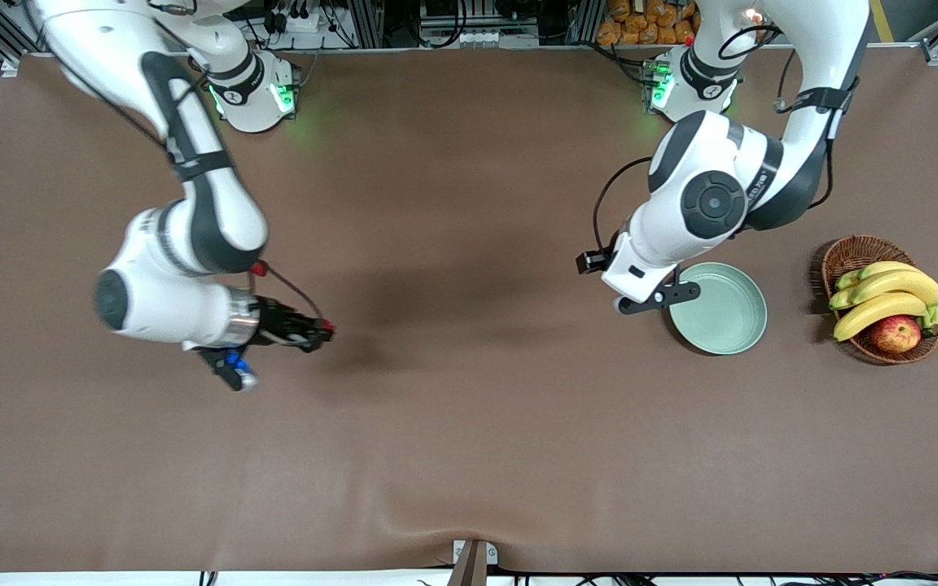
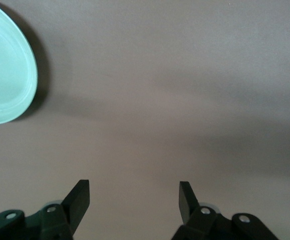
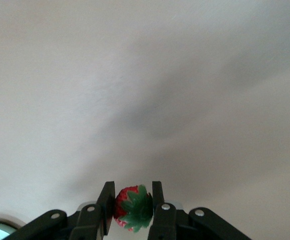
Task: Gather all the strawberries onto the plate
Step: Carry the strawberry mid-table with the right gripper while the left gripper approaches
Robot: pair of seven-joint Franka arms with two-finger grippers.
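Two strawberries [image 3: 132,208], one plate [image 1: 718,308], one basket [image 1: 876,298], three bananas [image 1: 884,291], one apple [image 1: 896,334].

I can only see part of the plate [image 2: 7,65] in my left wrist view; the edge cuts it off. From the front, the left arm covers a bit of its rim. My right gripper [image 3: 130,200] half hides the strawberry [image 3: 132,207] it holds.

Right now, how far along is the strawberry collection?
Nothing looks done: the plate shows no berries. In hand: the right gripper is shut on a strawberry above bare table. The left gripper waits open beside the plate. Left: deliver this berry and the other one in view.
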